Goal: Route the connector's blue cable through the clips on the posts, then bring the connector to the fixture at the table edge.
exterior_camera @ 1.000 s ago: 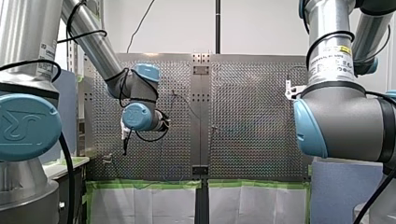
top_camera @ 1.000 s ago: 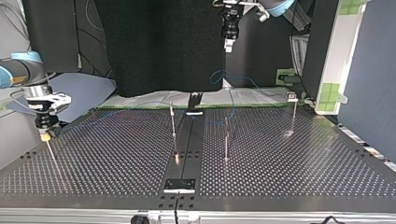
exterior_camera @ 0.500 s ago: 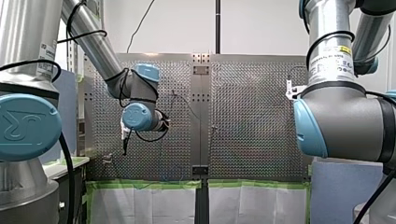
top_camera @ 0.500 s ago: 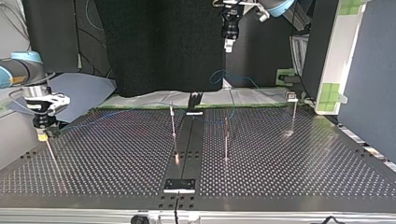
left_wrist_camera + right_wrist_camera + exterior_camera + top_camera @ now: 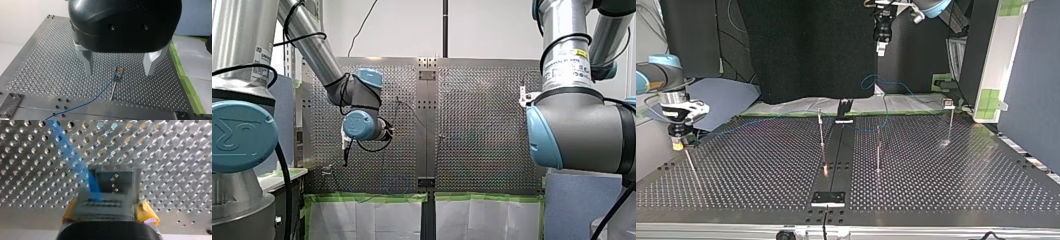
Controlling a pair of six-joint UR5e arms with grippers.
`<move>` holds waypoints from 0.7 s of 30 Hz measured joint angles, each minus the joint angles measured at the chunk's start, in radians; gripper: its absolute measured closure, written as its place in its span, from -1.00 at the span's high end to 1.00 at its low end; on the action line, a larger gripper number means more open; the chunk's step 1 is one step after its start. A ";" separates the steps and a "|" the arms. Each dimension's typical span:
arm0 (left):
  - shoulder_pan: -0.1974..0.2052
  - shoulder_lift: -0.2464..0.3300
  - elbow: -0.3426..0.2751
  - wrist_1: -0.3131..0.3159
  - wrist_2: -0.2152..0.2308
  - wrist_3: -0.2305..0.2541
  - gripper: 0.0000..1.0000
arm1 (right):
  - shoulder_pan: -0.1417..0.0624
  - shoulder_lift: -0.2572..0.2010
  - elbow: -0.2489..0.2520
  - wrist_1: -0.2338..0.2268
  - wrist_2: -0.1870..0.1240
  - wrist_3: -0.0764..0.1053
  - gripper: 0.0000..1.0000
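Note:
In the left wrist view my left gripper (image 5: 119,72) is open and empty, high above a thin post with a clip (image 5: 117,75). The blue cable (image 5: 100,96) runs through that clip. The top view shows this gripper (image 5: 880,50) hanging well above the table's far side. My right gripper (image 5: 677,145) is at the top view's left, just over a slanted post (image 5: 691,167) near the table edge. In the right wrist view its yellow pads (image 5: 147,213) stand wide on either side of a blurred grey connector block (image 5: 113,187). The blue cable (image 5: 72,157) leaves the block across the perforated plate.
Four thin posts (image 5: 821,130), (image 5: 879,150), (image 5: 950,120) stand across the perforated table. A black bracket (image 5: 843,107) sits at the far middle and a small plate (image 5: 828,197) at the near middle. Green tape edges the paper beyond the table.
My right gripper has shifted a little toward the top view's left, away from the slanted post. My left arm has not moved.

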 joint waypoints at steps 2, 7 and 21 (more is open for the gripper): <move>0.000 0.000 0.000 0.000 0.000 0.000 1.00 | 0.000 0.000 0.000 -0.001 0.008 0.000 1.00; 0.000 0.000 0.000 0.000 -0.001 0.000 1.00 | 0.001 -0.001 -0.001 -0.002 0.014 0.000 1.00; 0.000 0.000 0.000 0.000 -0.002 0.000 1.00 | -0.002 -0.001 -0.001 0.006 0.032 0.016 1.00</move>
